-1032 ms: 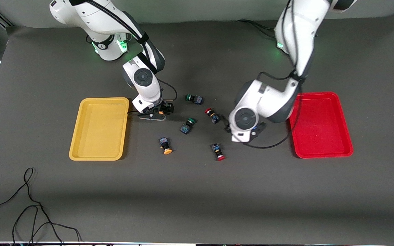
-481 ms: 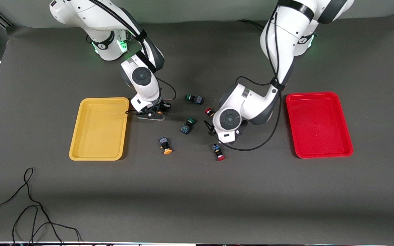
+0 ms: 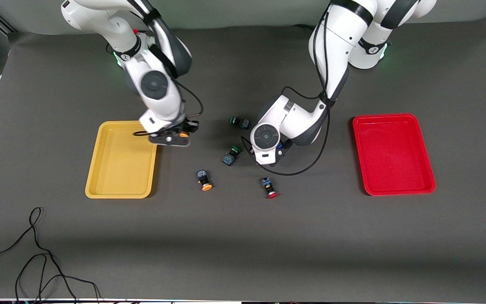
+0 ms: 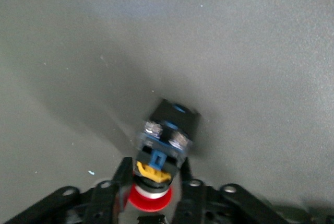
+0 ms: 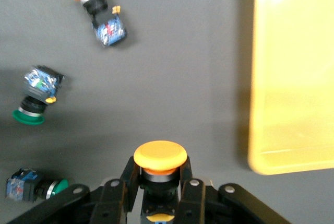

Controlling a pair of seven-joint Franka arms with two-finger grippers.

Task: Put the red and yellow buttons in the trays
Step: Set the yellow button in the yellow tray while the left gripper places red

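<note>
While the dark bench (image 3: 243,245) lay in full view from the front, each gripper was mostly hidden under its own white wrist there. At the right arm's end sat the yellow tray (image 3: 121,185), at the left arm's end the red tray (image 3: 395,177), both bare. The right arm reached down with its right gripper (image 5: 158,182) hanging over the bench just beside the yellow tray's rim, clamped on a yellow button (image 5: 159,157); the front view showed only an orange speck of that cap. The left arm bent low between the trays, its left gripper (image 4: 154,185) closed around a red button (image 4: 163,145) that only the left wrist view revealed. Loose on the bench lay a second yellow button (image 3: 204,179), a second red button (image 3: 269,188) and two green-capped switches (image 3: 231,155), (image 3: 239,122).
</note>
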